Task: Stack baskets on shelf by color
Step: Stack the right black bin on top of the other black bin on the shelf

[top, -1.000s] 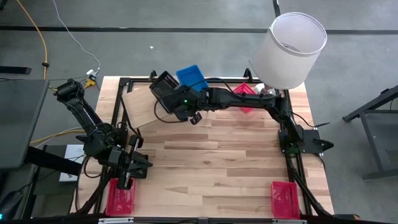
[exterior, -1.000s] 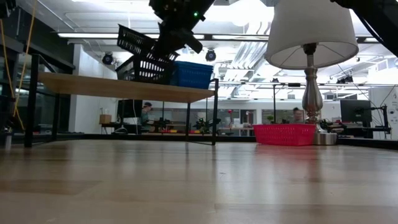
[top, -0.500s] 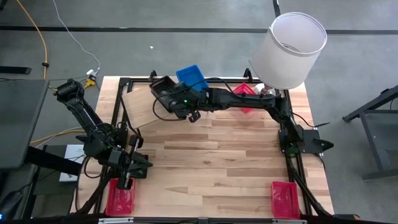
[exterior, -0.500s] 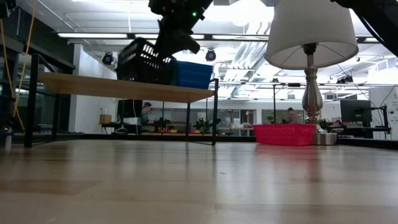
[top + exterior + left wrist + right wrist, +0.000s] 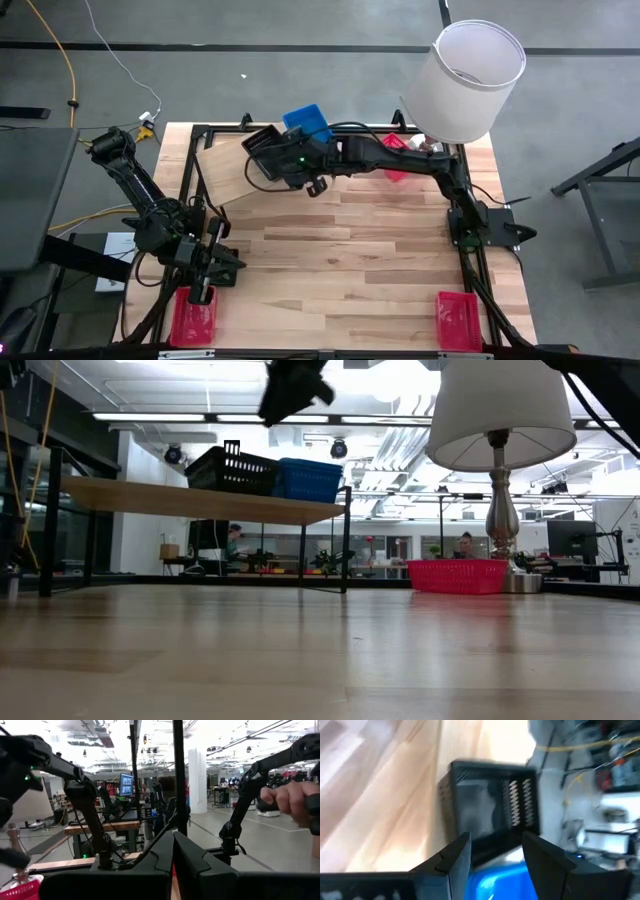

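Baskets in black (image 5: 233,469) and blue (image 5: 309,479) now sit side by side on the shelf (image 5: 200,501), while three red ones, one by the lamp (image 5: 458,575) and two at the table's near corners (image 5: 194,315), wait unstacked. Since a second ago, the tilted black basket has settled flat and the right gripper (image 5: 492,851) has opened partway and lifted clear above it. Left gripper (image 5: 208,270) rests closed, empty, over the near-left corner.

Bright overhead lights w/ glare; right wrist view blurred
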Controlling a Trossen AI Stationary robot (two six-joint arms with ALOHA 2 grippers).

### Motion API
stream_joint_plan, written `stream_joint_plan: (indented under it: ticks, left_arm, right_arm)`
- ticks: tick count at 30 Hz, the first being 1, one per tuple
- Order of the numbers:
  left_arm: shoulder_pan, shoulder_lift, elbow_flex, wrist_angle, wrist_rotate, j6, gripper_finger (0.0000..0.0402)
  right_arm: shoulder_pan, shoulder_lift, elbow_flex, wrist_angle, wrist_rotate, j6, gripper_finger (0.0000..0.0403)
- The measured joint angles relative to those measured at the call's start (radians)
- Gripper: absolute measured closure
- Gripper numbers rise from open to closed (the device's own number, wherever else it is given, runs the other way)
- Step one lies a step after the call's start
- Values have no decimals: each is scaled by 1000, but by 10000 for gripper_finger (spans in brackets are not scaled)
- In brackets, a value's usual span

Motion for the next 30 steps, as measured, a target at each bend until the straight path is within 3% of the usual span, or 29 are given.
stream_joint_plan:
  ticks: [7,10,13,15,22,30]
  left_arm:
    - [0,0,0,0,-22,1,401]
    - [0,0,0,0,-52,2,401]
    - [0,-1,0,0,-78,3,402]
    - [0,-1,0,-3,-94,3,402]
    - [12,-1,0,-16,-112,-1,402]
    - [124,28,0,-30,-100,-87,401]
  right_arm:
    - [0,-8,47,-303,23,247,250]
    - [-10,-14,17,-481,10,370,289]
    - [-31,-15,-57,-631,-26,504,356]
    - [-45,-37,-167,-601,-70,543,390]
    - [-62,-216,-700,-415,-158,545,400]
    - [-8,-665,-1221,28,-231,645,402]
